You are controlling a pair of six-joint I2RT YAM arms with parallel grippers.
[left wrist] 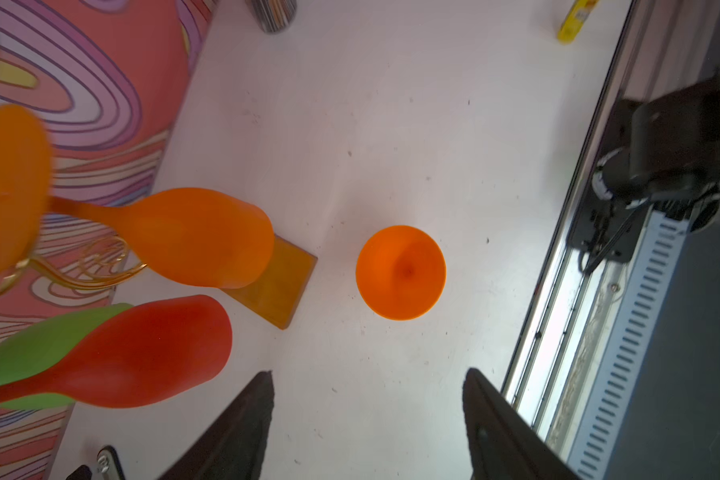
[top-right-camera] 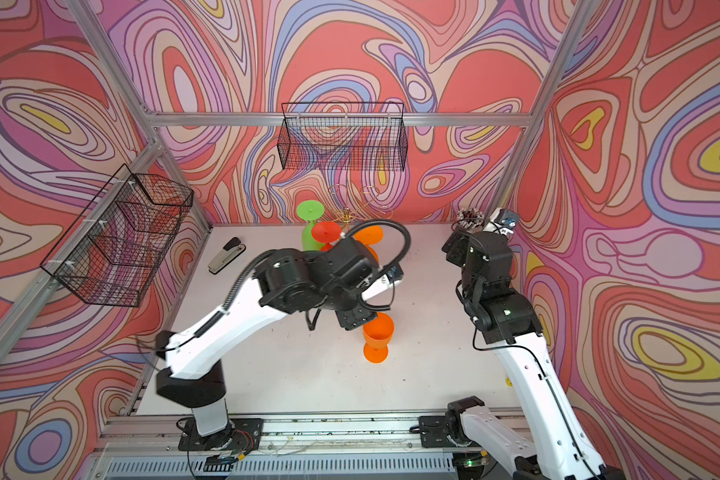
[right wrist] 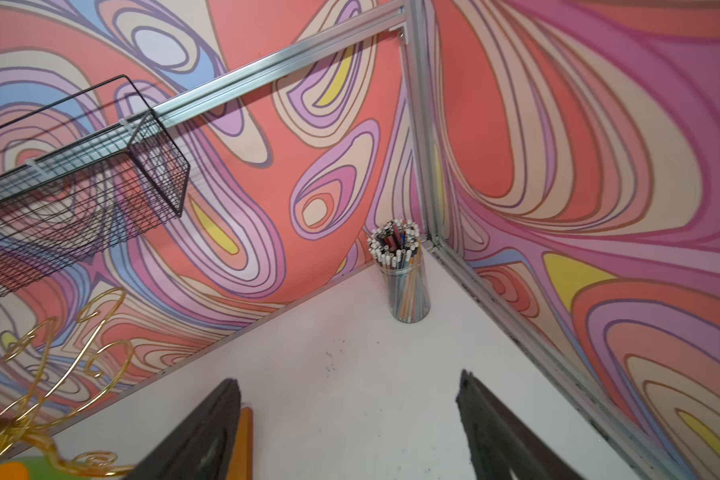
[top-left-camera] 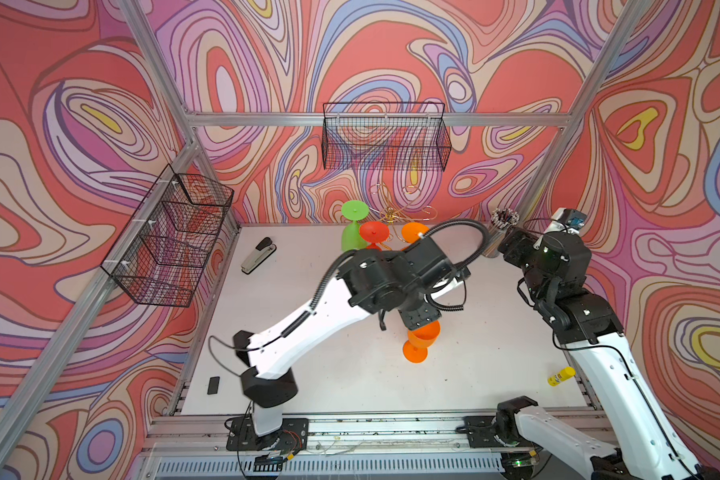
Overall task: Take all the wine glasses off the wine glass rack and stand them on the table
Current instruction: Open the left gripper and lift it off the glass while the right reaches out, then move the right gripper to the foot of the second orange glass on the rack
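Four plastic wine glasses show, and one orange plastic wine glass (top-left-camera: 422,340) is already off the rack, alone near the middle of the white tabletop (top-left-camera: 350,386). It is opaque, with a rounded bowl, a short stem and a disc foot. It stands upright, foot down and mouth up, its long axis vertical; from the left wrist I look straight down into its bowl (left wrist: 400,272).

My left gripper (left wrist: 368,374) hangs above it, jaws spread wide with nothing between them, and the glass is clear of the fingertips. My right gripper (right wrist: 348,378) is likewise spread and empty, near the back right corner, facing a clear cup of pencils (right wrist: 406,282).

At the back wall stands the gold wire wine glass rack (top-left-camera: 395,214) on its amber base (left wrist: 275,286). From its curls hang a green glass (top-left-camera: 352,237), a red glass (top-left-camera: 374,232) and a second orange glass (top-left-camera: 414,232), all foot up and bowl down.

The standing glass is near the base's corner but apart from it. Bare table lies all round it. A grey stapler (top-left-camera: 258,255) at back left and a yellow glue stick (top-left-camera: 561,376) at the right edge are well apart.
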